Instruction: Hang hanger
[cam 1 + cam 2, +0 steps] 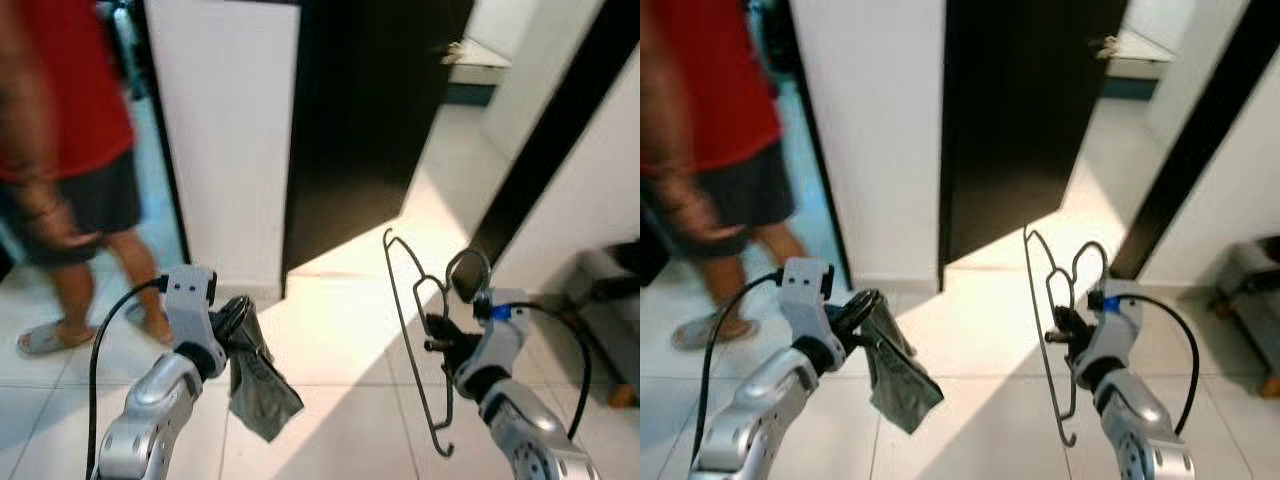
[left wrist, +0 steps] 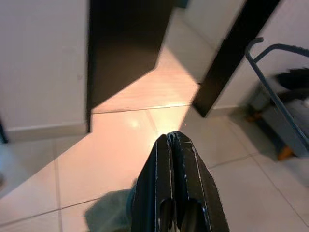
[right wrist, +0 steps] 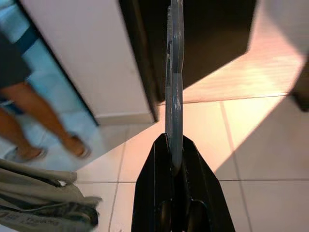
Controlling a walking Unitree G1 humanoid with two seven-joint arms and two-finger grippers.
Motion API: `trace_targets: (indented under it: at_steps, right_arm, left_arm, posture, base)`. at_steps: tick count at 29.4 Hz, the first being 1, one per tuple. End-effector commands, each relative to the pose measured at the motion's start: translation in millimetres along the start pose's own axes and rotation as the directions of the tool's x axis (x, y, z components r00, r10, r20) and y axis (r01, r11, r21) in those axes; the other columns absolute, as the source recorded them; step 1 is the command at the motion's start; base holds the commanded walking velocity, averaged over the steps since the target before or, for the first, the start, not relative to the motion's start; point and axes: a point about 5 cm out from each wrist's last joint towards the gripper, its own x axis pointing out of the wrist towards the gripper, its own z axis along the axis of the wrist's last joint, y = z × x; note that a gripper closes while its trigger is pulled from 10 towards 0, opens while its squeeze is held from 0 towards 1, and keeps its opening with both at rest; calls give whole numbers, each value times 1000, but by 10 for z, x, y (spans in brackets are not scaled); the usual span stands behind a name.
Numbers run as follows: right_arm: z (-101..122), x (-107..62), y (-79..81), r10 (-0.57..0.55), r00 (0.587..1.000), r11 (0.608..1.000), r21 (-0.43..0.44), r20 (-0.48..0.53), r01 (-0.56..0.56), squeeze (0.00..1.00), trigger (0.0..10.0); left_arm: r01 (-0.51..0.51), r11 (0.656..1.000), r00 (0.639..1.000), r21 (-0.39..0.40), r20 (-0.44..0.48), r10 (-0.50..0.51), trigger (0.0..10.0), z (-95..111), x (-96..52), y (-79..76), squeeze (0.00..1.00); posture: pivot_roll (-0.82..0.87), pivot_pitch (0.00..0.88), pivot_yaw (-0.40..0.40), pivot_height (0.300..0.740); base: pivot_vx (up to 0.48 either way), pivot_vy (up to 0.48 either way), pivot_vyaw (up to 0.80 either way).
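The right gripper [image 1: 437,335] is clenched on the hanger [image 1: 415,340], a thin dark wire one. It stands roughly upright in front of the robot's right side, hook end toward the top and long wire edge running down past the gripper toward the floor [image 1: 340,380]. In the right wrist view the two black fingers [image 3: 152,193] press against either side of the grey wire [image 3: 174,87], with no gap beyond the wire's own thickness. The wire runs straight out from between them toward the dark door [image 3: 193,43].

The left gripper [image 1: 232,318] grasps a cloth [image 1: 255,385], a crumpled grey-green piece that hangs down from the fingertips over the white tiles. In the left wrist view its fingers [image 2: 193,183] lie pressed together along their length, tips meeting, and a fold of the cloth [image 2: 108,217] shows beneath them. The hanger's edge [image 2: 275,96] shows off to one side there, well apart from this gripper.

Both arms are raised before the robot, well apart, with the cloth on the left and the hanger on the right; the two things do not touch.

Ahead stands a white wall [image 1: 230,130] with the open dark door [image 1: 370,110] beside it, sunlight falling across the tiles. A person [image 1: 70,150] in a red shirt, dark shorts and sandals stands at the left, blurred.
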Motion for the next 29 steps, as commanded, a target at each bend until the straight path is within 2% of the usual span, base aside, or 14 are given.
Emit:
trace_targets:
  at_steps: [1, 20, 26, 28, 29]
  right_arm:
    - [-41, -11, -17, -5, 1000, 1000, 12, -19, 5, 0, 10000]
    - [-42, 4, -5, 1, 1000, 1000, 22, -21, 0, 0, 10000]
    - [-39, 9, 1, 8, 1000, 1000, 22, -22, -7, 0, 10000]
    - [-39, 11, 14, 24, 999, 1000, 15, -27, -23, 0, 10000]
    - [-39, 11, 14, 24, 999, 1000, 15, -27, -23, 0, 10000]
  left_arm:
    - [1, 1000, 1000, -17, -21, -2, 10000, -44, 2, 13, 0]
    - [-9, 1000, 1000, -9, -15, 8, 10000, -25, 21, 49, 0]
    - [-22, 998, 1000, 62, -4, 22, 10000, 37, 82, 81, 0]
    - [-48, 992, 998, 115, 39, 44, 10000, 139, 146, 103, 0]
    - [-48, 992, 998, 115, 39, 44, 10000, 139, 146, 103, 0]
  posture:
    - [16, 79, -63, 740]
    - [13, 73, -58, 740]
    - [4, 72, -52, 740]
    - [1, 69, -52, 740]
    - [1, 69, -52, 740]
  base:
    - [0, 0, -800]
    - [0, 0, -800]
    - [0, 0, -800]
    - [0, 0, -800]
    - [0, 0, -800]
